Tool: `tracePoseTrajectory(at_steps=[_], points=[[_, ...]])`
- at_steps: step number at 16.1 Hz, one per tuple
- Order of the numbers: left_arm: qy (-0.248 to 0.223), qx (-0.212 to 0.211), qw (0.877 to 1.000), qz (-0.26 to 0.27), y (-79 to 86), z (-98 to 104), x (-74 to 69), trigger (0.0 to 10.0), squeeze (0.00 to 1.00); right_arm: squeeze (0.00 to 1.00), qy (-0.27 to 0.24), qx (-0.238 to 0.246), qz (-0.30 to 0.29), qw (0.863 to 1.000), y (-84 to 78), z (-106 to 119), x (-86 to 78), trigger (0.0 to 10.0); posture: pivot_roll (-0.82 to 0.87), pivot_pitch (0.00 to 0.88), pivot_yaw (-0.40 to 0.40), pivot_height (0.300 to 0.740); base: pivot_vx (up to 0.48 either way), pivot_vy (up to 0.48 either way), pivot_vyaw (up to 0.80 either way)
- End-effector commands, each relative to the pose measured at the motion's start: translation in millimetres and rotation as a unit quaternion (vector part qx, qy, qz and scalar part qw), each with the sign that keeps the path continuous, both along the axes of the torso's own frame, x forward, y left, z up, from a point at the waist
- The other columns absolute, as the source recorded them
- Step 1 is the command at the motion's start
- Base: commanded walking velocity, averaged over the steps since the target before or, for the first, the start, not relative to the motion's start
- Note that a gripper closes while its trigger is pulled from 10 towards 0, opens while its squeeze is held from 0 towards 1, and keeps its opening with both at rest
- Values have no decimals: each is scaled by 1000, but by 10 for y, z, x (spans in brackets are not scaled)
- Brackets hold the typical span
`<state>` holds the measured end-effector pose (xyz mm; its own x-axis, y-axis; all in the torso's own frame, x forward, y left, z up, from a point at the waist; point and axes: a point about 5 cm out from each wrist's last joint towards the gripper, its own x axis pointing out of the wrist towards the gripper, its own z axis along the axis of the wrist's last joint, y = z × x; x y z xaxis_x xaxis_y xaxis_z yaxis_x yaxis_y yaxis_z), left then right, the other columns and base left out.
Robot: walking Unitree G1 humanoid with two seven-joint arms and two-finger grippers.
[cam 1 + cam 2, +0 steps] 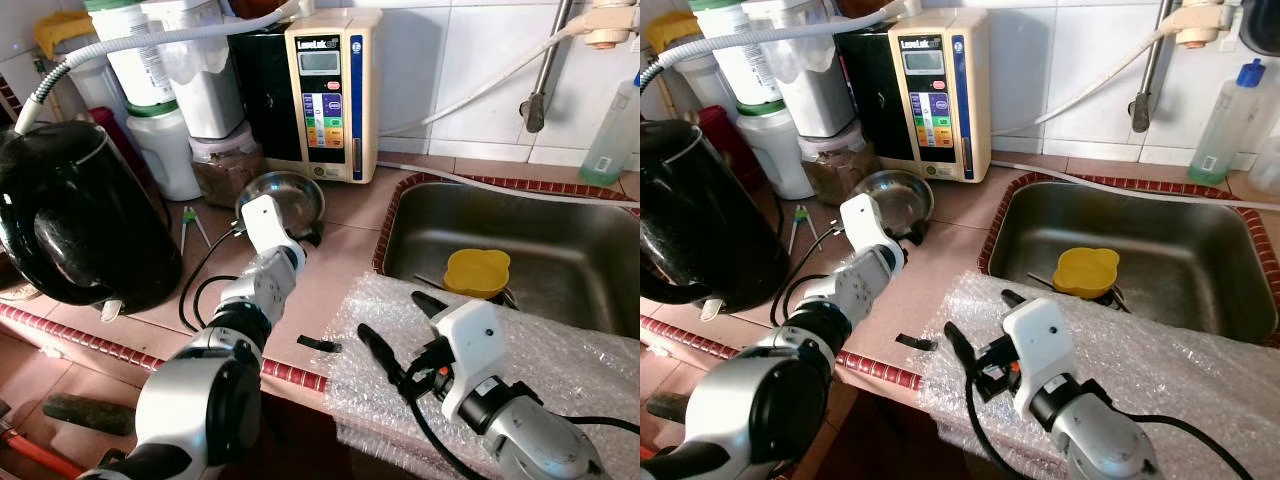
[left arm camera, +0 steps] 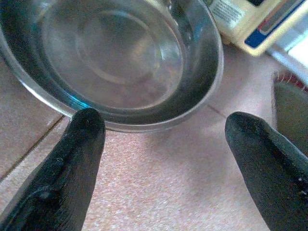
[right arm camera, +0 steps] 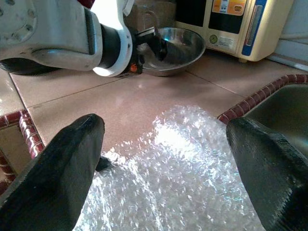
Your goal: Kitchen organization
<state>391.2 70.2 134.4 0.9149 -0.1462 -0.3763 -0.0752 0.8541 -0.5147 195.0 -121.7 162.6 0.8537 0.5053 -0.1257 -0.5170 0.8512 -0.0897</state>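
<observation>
Nearest: right gripper (image 1: 392,330) over sheet of bubble wrap (image 1: 560,350) draped on front edge of counter (image 1: 330,270), fingers spread wide, nothing btwn them, tips aimed toward the counter's bare tile. Small black piece (image 1: 319,344) lying on tile just beside wrap's left edge. Further in: left gripper (image 2: 159,144) reaching fwd over counter, fingers wide apart, empty, tips just short of the steel bowl (image 1: 285,198); one tip close to bowl's rim, contact can't be told. Bowl upright on counter, in front of beige water-filter unit (image 1: 330,90), near sink's left rim. To right: steel sink (image 1: 560,250) w/ yellow plastic dish (image 1: 477,272) inside near front wall. To left: black kettle (image 1: 70,215) at counter edge, black cable looping beside it. At back: white storage tubs (image 1: 170,80) against wall, green-tinted bottle (image 1: 612,135) at far right behind sink.
</observation>
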Motion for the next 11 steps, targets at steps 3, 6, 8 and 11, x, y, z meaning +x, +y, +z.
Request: tracePoseTrajectory(at_steps=[3, 6, 8, 11], points=[[7, -19, 999, 41, 127, 28, 37, 10000, 0, 337, -7, -4, 3, 1000, 17, 16, -11, 10000, -125, 0, 167, 740, 0, 0, 0], [-8, 3, 997, 71, 247, 41, 55, 10000, 0, 337, -10, -8, 2, 1000, 15, 22, -10, 10000, -128, 0, 168, 740, 0, 0, 0], [-44, 0, 995, 91, 317, 166, 104, 10000, 0, 337, -11, -9, -1, 1000, 11, 21, -8, 10000, -126, 0, 168, 740, 0, 0, 0], [-22, 16, 997, 71, 288, 110, 87, 10000, 0, 341, -12, -11, -1, 1000, 18, 17, 11, 10000, -119, 0, 166, 740, 0, 0, 0]])
